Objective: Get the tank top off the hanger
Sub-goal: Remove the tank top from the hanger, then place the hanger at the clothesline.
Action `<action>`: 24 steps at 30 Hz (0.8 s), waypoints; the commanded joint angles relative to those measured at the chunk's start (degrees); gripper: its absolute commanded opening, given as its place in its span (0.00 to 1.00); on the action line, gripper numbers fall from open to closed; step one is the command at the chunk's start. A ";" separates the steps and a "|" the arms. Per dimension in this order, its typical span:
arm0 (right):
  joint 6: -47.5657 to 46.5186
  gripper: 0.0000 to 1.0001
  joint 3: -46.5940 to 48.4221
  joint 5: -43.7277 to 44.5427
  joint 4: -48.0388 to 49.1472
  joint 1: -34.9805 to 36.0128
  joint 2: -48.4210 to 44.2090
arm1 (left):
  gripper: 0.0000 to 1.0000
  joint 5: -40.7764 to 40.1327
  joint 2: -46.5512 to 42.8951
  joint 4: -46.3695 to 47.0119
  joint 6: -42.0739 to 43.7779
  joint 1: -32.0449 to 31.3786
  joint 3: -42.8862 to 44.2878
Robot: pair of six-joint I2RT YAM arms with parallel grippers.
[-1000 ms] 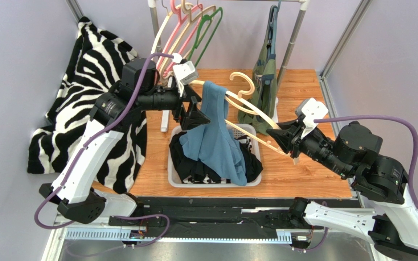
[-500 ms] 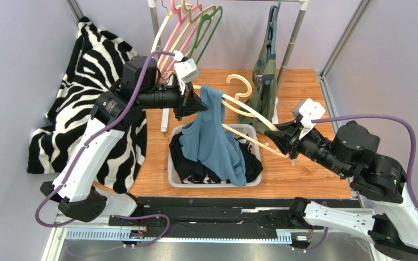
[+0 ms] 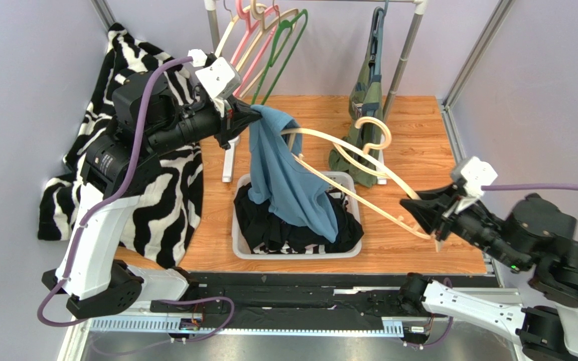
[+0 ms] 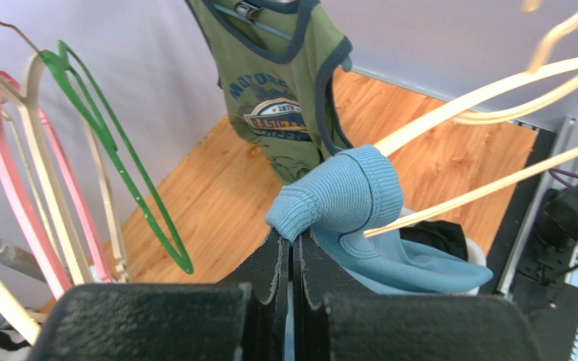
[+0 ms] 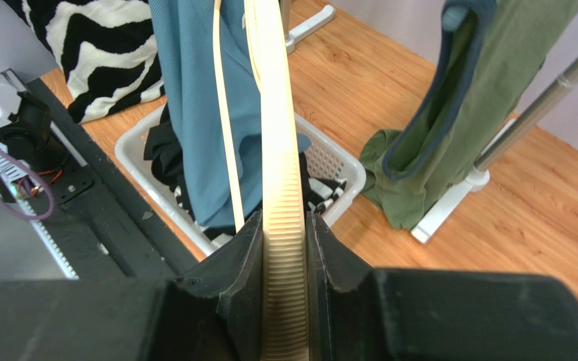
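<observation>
Since a second ago the left gripper has snapped shut on the shoulder strap of the blue tank top and hauled it up and back-left of the basket. Meanwhile the right gripper, clamped on the cream hanger, has drawn it off to the basket's right. The hanger's tip still looks caught in the strap, so the removal seems close but unfinished. Most of the top hangs over the basket. Behind the basket, spare hangers and a green shirt on the rack crowd the pull; a zebra blanket lies to the basket's left.
</observation>
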 commanded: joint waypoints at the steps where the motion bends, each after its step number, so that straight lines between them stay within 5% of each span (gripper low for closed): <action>1: 4.32 0.00 6.20 2.03 -5.77 0.07 -3.50 | 0.00 -3.76 1.89 2.45 1.72 -0.20 2.80; 7: 5.12 0.00 7.70 10.64 -6.30 -0.37 -7.64 | 0.00 -0.07 3.39 1.84 3.04 -2.22 4.23; 12: 4.42 0.00 7.78 18.11 -5.34 -0.37 -3.69 | 0.00 -1.56 1.64 -2.02 8.66 -9.07 -9.64; 24: 2.04 0.00 10.06 22.69 1.70 -0.45 6.32 | 0.00 -11.92 0.75 -5.63 13.85 -11.80 -32.25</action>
